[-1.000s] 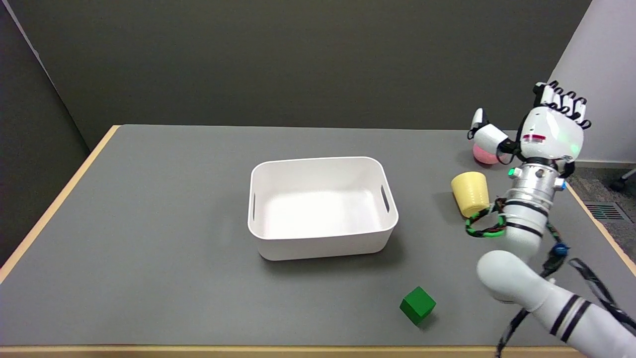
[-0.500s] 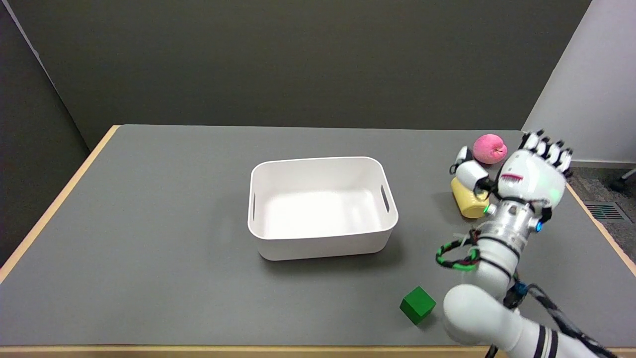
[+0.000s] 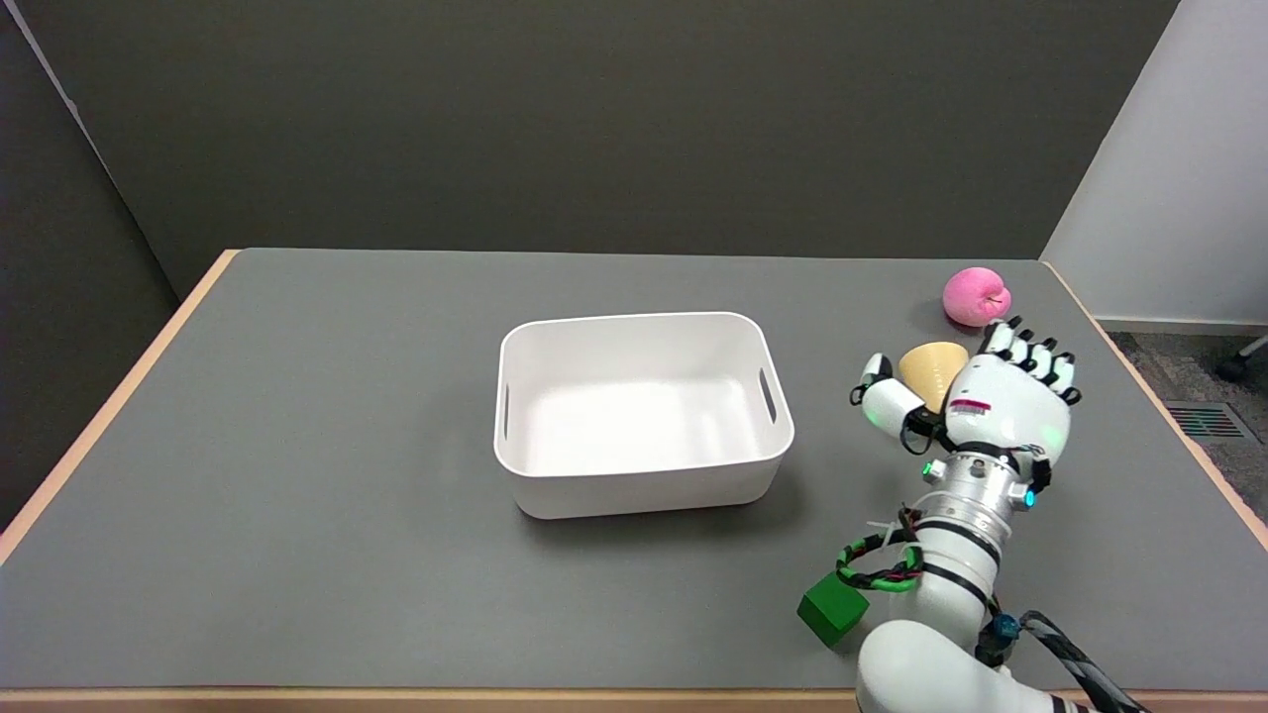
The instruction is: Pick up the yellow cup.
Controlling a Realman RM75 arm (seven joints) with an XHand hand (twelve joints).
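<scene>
My right hand (image 3: 996,401) hangs over the right side of the grey counter (image 3: 297,446), its white back turned to the camera. It covers the lower part of the yellow cup (image 3: 931,364). My thumb juts out to the cup's left and my other fingers (image 3: 1030,352) rise at its right, so the cup's rim shows in the gap between them. My fingers are spread apart, not curled in. Whether any of them touches the cup I cannot tell, since my palm hides the place where they would meet it; I cannot say that I have hold of it.

The yellow cup stands near the counter's right edge, well right of the white bin (image 3: 639,411) and just in front of the pink apple (image 3: 977,295), which lies near the far right corner. The bin sits at mid-counter, its slotted handles at the left and right ends.

My white forearm climbs from the lower right, a loop of green and black cable (image 3: 877,569) wound about the wrist. The green cube (image 3: 832,606) rests near the front edge, just left of my arm and partly tucked behind the cable loop.
</scene>
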